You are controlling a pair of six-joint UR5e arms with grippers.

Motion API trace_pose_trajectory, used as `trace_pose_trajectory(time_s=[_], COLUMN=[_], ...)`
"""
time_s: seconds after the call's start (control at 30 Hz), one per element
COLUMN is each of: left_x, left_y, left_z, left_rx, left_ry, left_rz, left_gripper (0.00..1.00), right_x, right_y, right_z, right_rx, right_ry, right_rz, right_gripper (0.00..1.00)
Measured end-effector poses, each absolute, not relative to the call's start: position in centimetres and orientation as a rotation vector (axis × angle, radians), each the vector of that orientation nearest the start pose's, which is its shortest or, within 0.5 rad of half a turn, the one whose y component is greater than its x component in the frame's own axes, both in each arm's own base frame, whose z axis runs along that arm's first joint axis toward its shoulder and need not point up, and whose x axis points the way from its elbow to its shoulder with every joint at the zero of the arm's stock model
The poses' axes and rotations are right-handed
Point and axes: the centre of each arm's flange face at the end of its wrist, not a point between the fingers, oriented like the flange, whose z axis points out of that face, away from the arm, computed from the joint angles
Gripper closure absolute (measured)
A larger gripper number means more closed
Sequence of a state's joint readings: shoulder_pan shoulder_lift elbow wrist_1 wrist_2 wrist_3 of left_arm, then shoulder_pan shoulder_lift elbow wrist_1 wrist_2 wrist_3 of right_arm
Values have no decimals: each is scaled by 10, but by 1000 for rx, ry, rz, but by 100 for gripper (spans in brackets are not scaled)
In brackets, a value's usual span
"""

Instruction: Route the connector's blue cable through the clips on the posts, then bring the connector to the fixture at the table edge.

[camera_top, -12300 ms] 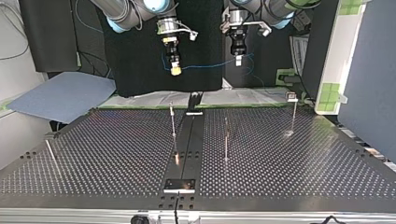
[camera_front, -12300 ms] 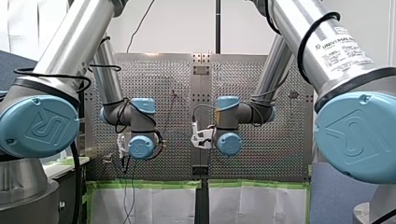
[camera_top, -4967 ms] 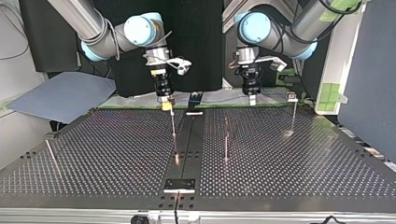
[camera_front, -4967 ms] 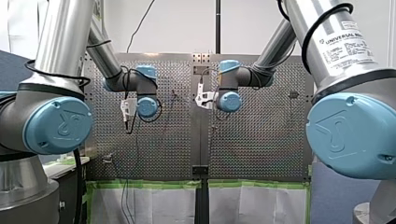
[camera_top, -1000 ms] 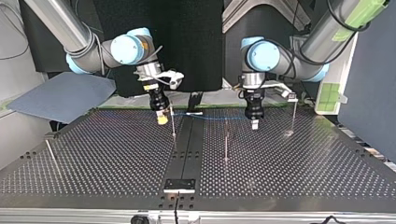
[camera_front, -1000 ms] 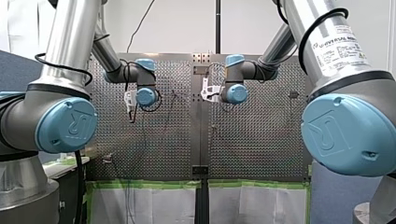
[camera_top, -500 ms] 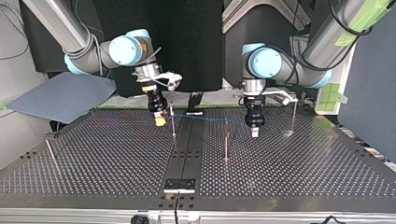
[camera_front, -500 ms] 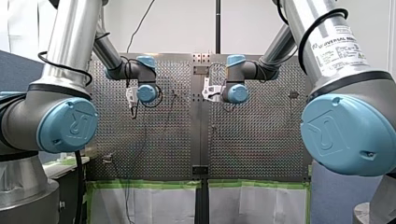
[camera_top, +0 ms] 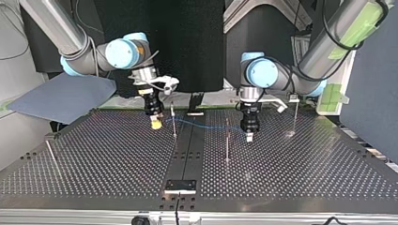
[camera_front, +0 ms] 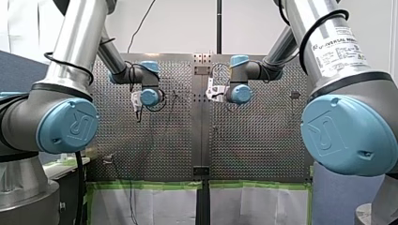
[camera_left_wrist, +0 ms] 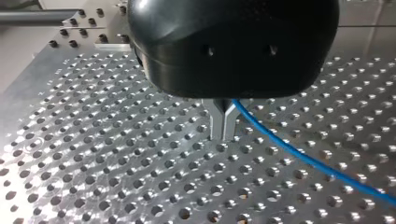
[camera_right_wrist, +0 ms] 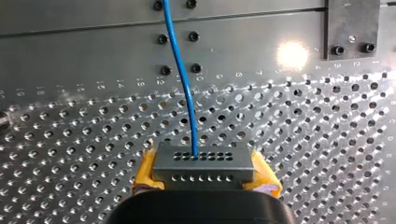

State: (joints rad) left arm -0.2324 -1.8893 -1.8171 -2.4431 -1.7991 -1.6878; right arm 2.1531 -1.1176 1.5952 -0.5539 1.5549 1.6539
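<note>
In the right wrist view my right gripper (camera_right_wrist: 203, 179) is shut on the grey connector (camera_right_wrist: 203, 163), held between its yellow pads (camera_right_wrist: 144, 175). The blue cable (camera_right_wrist: 182, 79) leaves the connector's face and runs ahead over the plate. In the top view my right gripper (camera_top: 155, 123) hangs just left of a thin post (camera_top: 173, 123). The cable (camera_top: 206, 126) passes that post and a second post (camera_top: 227, 140), then ends at my left gripper (camera_top: 248, 136). My left gripper's metal fingers (camera_left_wrist: 223, 127) are shut on the cable (camera_left_wrist: 303, 158), close above the perforated plate. Whether the cable sits in a clip I cannot tell.
A third post (camera_top: 295, 115) with a clip on top stands at the top view's right, and a slanted rod (camera_top: 50, 152) at its left. A dark centre rail (camera_top: 187, 150) ends in a small plate (camera_top: 180, 186) at the near edge.
Both grippers have come lower and nearer the top view's near edge. My left gripper drifted toward the second post; my right gripper shifted slightly to my right, stretching the cable past the first post.
</note>
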Motion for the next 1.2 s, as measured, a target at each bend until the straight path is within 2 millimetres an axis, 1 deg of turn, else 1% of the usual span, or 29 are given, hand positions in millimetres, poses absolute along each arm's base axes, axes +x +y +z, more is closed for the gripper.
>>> trace_pose_trajectory(time_s=[0.2,0.37,0.47,0.67,0.8,0.9,1.2], left_x=[545,551,553,557,560,566,591], left_y=[-238,-235,-231,-225,-225,-226,-230], left_z=[283,288,289,290,289,283,271], left_rx=[-115,-115,-119,-121,-118,-115,-121], left_ry=[1414,1406,1406,1404,1408,1420,1430], left_rz=[-143,-155,-152,-155,-161,-165,-183], left_gripper=[100,100,100,100,100,100,100], right_x=[463,463,465,469,471,474,484], right_y=[-471,-481,-487,-501,-510,-516,-532], right_z=[274,264,261,270,275,275,266], right_rx=[1533,1538,1537,1519,1511,1514,1549], right_ry=[-903,-914,-914,-902,-897,-894,-900], right_rz=[1743,1732,1734,1755,1763,1766,1750], right_gripper=[100,100,100,100,100,100,100])
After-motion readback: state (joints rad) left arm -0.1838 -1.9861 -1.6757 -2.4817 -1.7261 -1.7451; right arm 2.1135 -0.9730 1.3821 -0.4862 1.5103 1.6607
